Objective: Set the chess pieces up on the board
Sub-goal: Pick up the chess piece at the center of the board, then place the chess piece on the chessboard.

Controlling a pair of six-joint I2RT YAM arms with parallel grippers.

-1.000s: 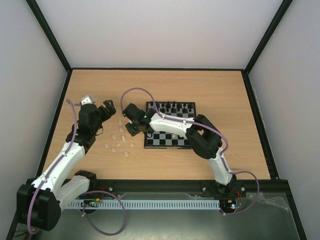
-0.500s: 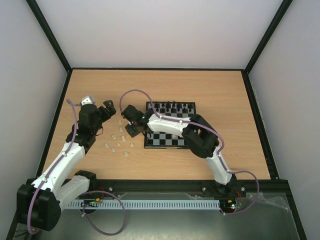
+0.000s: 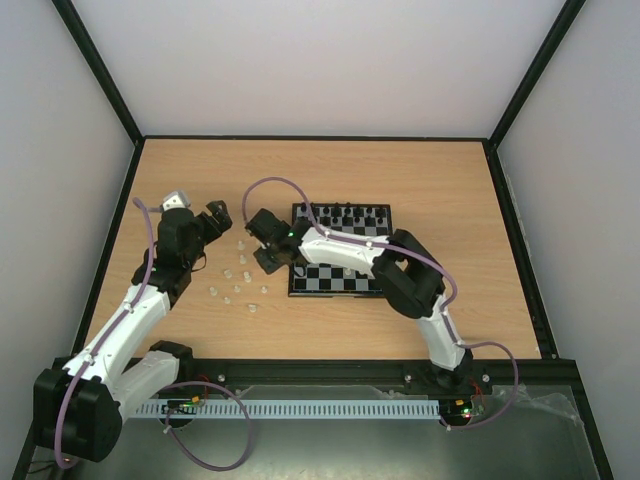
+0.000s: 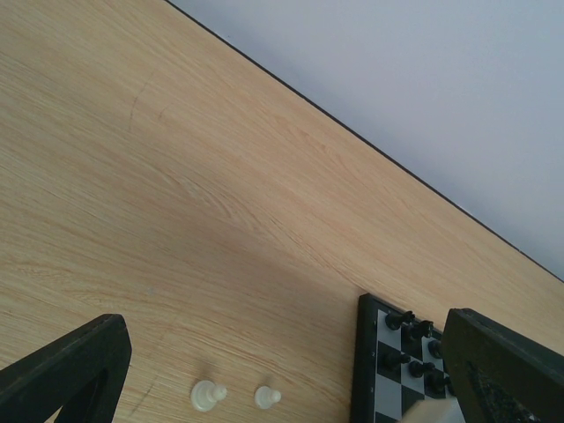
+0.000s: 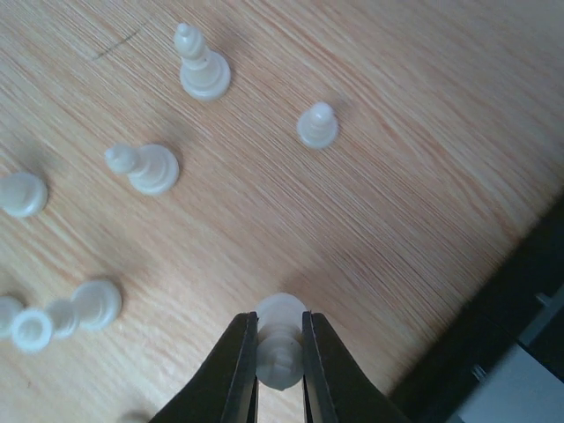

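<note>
The wooden table (image 3: 430,180) fills the middle of the overhead view. The left arm (image 3: 130,315) rises from the lower left corner toward centre left. The right arm (image 3: 420,285) bends up from the lower right and stretches leftward across the board (image 3: 330,281). The board lies flat at the centre of the frame, with a row of black chessmen (image 3: 345,213) along its upper edge. The left gripper (image 3: 213,222) sits at centre left with its fingers spread wide and nothing between them; its own camera shows one dark finger in each lower corner. The right gripper (image 5: 280,324) sits just left of the board's left edge, its fingers pinching a single white chessman (image 5: 282,310) at the bottom centre of its wrist view. Whether that piece is off the wood I cannot tell. The other loose chess pieces (image 3: 238,283) are scattered on bare wood left of the board, between the two grippers. Most are upright, and one at the lower left of the right wrist view appears to lie on its side.
</note>
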